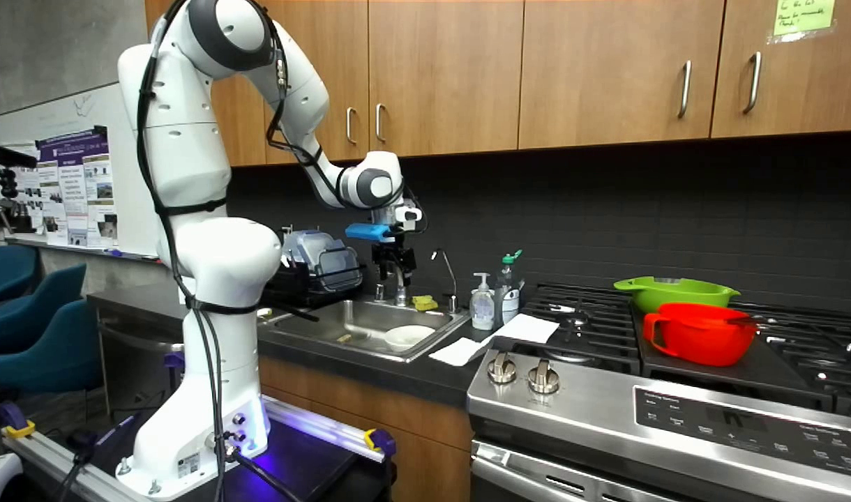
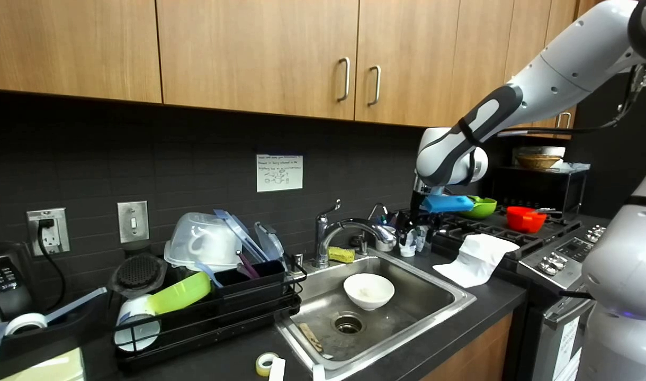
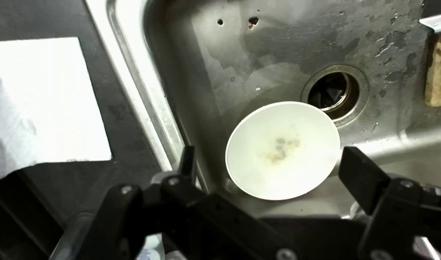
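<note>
Glare on sink rim [image 3: 144,72], washed-out paper [image 3: 61,104], shadow under cabinets [image 2: 257,53]

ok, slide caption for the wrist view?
Looking past open jaws into a steel sink: white bowl with residue near the drain, wooden-handled tool at right.

In the wrist view, you see the drain [image 3: 335,92] only in part — the bowl [image 3: 282,151] overlaps its rim. The wooden-handled tool [image 3: 438,72] is cut off by the right edge, the paper [image 3: 61,104] by the left. The gripper [image 3: 271,164] blocks most of a pale item [image 3: 152,249]; you cannot tell what it is. In an exterior view, the red pot [image 1: 704,338] conceals part of the green pot [image 1: 656,296], and the top edge clips the green note [image 1: 803,15] — its handwriting too small to read. In an exterior view, lettering on the wall sheet [image 2: 279,173] is likewise unreadable.
</note>
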Motion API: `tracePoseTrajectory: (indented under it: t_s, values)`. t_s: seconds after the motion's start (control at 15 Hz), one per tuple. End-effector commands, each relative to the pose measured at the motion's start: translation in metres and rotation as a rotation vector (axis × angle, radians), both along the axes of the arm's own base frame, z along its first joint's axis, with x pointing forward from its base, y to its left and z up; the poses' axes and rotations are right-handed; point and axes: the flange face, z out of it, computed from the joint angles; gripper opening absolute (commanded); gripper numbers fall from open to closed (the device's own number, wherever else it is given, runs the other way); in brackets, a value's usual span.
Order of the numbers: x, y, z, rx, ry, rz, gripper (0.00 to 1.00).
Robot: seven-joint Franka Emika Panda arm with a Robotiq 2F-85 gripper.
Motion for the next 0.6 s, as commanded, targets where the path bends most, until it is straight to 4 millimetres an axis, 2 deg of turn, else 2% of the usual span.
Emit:
tracePoseTrajectory:
  t_s: [0.0,0.53]
  values:
    - [-0.019,0.0,-0.009,0.019,-0.031,-0.071,1.0]
    - [-0.053,-0.008,-0.017,0.033,-0.039,-0.21,1.0]
